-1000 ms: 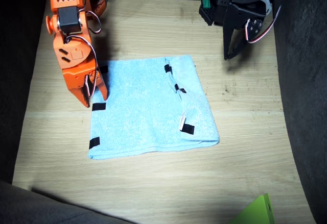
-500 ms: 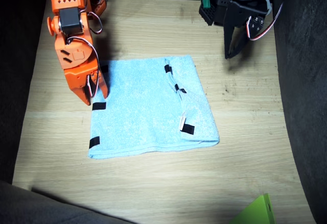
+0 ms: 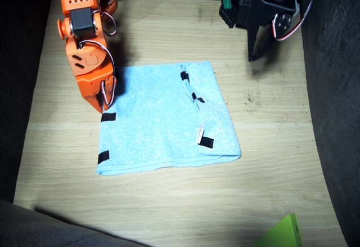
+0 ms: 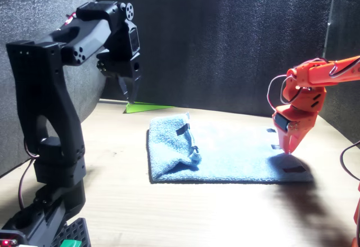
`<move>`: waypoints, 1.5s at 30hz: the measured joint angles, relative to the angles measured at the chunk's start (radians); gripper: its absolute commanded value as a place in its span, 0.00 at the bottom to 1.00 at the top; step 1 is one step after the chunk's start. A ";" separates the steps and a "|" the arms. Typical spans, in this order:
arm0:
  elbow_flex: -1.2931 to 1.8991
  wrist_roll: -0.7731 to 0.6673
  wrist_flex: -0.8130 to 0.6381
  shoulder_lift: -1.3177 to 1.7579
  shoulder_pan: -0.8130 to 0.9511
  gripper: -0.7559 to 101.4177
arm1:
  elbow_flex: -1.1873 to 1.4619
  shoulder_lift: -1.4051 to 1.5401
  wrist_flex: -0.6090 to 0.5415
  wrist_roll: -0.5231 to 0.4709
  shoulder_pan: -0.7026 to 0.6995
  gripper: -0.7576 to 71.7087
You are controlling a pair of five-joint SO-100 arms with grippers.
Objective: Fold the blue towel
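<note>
Right claw [image 3: 104, 102] closed on the blue towel [image 3: 163, 120] edge; left claw [image 3: 254, 53] parked, state unclear. One fold done; second fold left, I judge.

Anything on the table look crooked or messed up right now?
The blue towel is folded unevenly: the turned-over flap lies slanted, its taped edge running diagonally, and it looks rumpled in the front view. Nothing is spilled or damaged.
</note>
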 measured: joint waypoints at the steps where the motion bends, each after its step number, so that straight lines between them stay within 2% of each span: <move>1: -0.002 0.000 0.008 -0.002 0.003 0.00 | 0.000 0.000 0.002 0.000 0.000 0.01; 15: -0.002 0.000 0.014 0.021 -0.012 0.00 | 0.000 0.014 0.005 0.000 0.006 0.01; 36: 0.041 0.000 0.005 0.060 -0.015 0.00 | -0.163 0.081 0.236 0.032 0.097 0.01; 45: 0.098 0.011 -0.035 0.075 -0.032 0.00 | -0.364 0.005 0.298 0.075 0.186 0.01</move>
